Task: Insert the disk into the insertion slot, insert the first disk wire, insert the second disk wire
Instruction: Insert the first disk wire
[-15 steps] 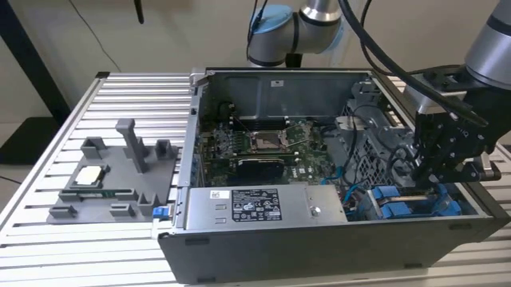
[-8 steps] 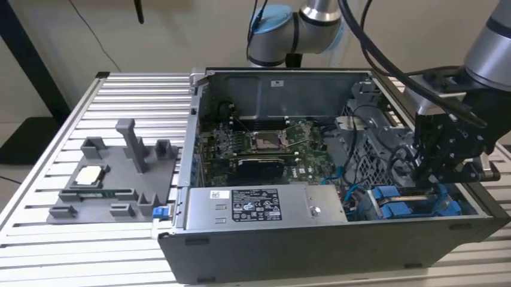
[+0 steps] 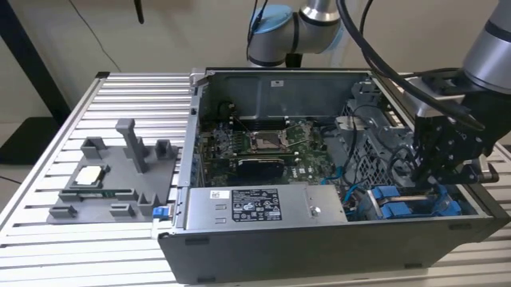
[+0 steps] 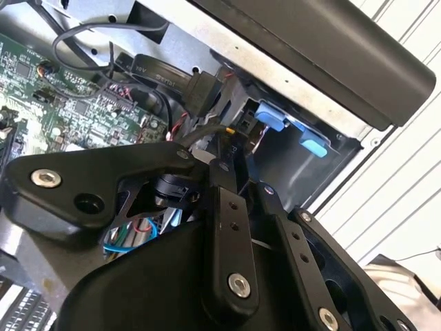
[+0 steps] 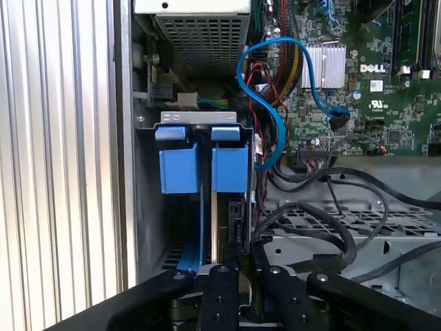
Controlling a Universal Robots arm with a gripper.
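Looks to us like the disk step's sorted. The flat silver hard drive in its bright blue plastic frame (image 5: 229, 169) sits down in its slot in the open dark grey computer case (image 3: 319, 251), just beside a second blue frame (image 5: 179, 169). The black gripper (image 5: 242, 261) hangs at the drive's end, fingers narrow, seemingly pinching a black wire plug (image 4: 222, 138). We can't tell if either wire is seated.
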